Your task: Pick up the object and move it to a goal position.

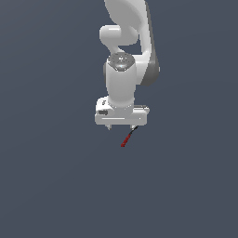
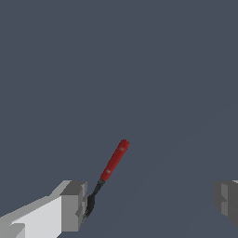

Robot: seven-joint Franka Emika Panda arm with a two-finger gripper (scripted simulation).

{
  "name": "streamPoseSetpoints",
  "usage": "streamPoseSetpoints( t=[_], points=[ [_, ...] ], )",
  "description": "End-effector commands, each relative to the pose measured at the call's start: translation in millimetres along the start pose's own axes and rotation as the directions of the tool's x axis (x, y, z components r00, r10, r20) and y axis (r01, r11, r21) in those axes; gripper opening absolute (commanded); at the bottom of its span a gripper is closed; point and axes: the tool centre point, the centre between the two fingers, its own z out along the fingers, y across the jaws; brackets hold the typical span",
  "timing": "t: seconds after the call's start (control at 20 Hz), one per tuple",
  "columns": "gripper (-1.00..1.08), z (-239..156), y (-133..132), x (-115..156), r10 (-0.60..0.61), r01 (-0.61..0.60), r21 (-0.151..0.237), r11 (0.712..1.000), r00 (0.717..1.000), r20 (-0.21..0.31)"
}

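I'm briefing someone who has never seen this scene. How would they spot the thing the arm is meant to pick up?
Find the white robot arm and follow it down to its gripper. Just below the gripper, toward the exterior view's right, a thin stick slants downward. It is the only coloured thing against the plain grey background: red for about half its length, with the black half nearest one finger.

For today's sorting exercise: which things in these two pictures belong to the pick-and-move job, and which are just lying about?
Belong to the job:
- thin rod-like stick, about half red and half black
- white two-fingered gripper, fingers wide apart, stick's black end beside one finger

Just lying about:
- nothing else shows, only the plain dark grey ground
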Motion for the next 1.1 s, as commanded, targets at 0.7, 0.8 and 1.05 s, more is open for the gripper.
streamPoseSetpoints(
  t=[0.7, 0.8, 1.05],
  points=[
    [1.0, 62, -33, -34, 0.27, -0.27, -0.005, 0.963, 0.963, 0.019],
    [1.0, 71, -37, -40, 0.313, -0.313, -0.007, 0.95, 0.949, 0.021],
    [1.0, 92, -47, -56, 0.41, -0.41, -0.016, 0.912, 0.912, 0.024]
  ],
)
